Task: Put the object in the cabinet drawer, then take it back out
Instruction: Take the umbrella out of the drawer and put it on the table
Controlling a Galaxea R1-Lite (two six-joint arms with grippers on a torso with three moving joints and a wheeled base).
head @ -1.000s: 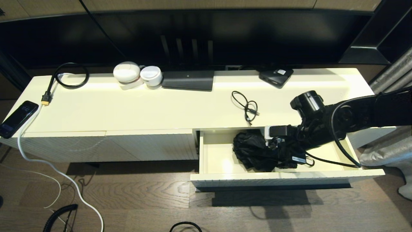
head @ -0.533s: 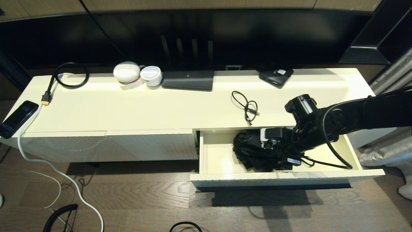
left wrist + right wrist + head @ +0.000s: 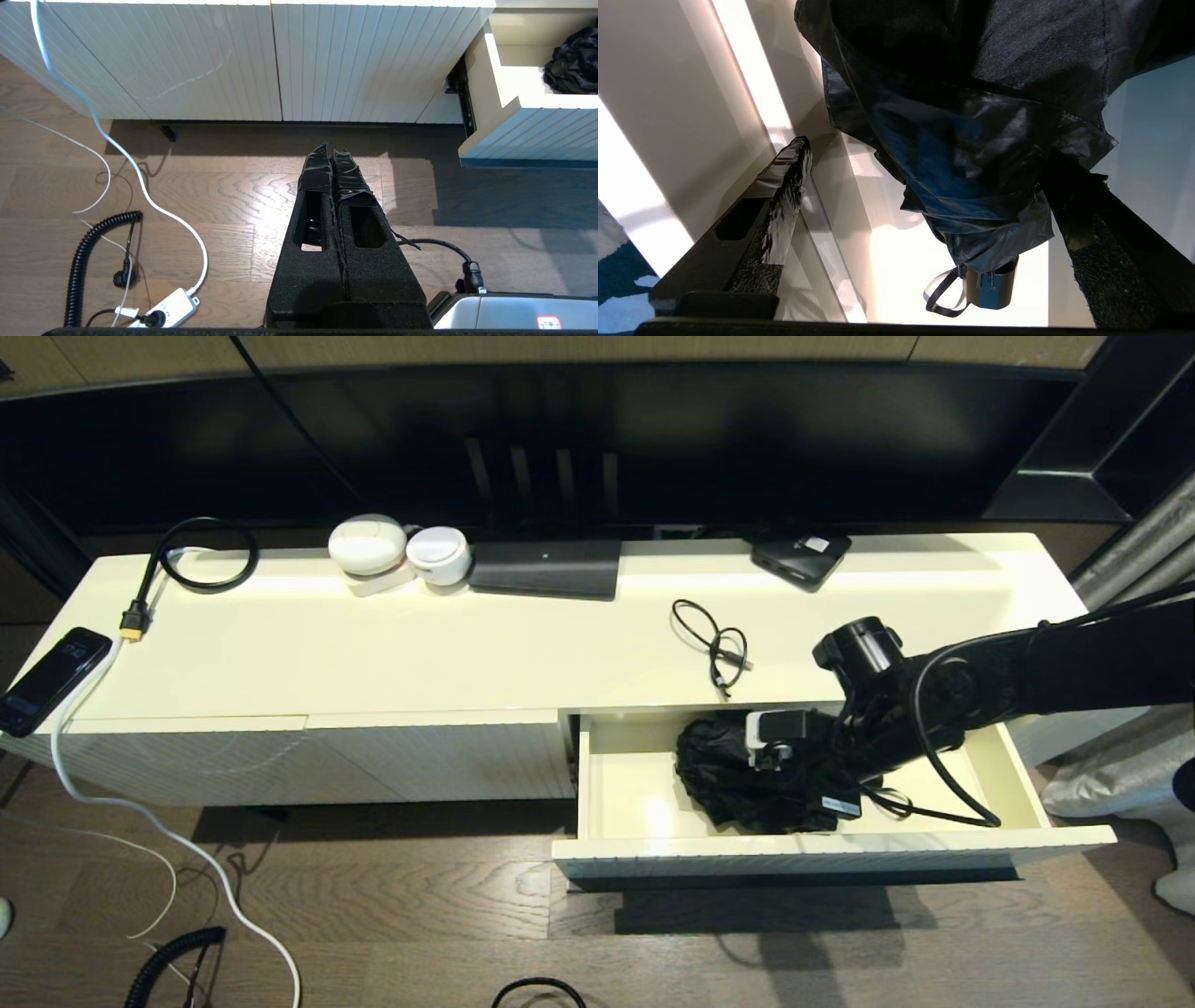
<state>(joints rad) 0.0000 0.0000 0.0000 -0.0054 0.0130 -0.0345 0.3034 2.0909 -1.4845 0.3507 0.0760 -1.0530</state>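
Two tools, one busy inside the open cabinet drawer.
Right tool spread wide down in the drawer, fingers either side of the black folded umbrella without clamping it; umbrella lying on the drawer floor, strap end toward the wrist. Left tool pressed shut, empty, parked above the wooden floor before the fluted cabinet front.
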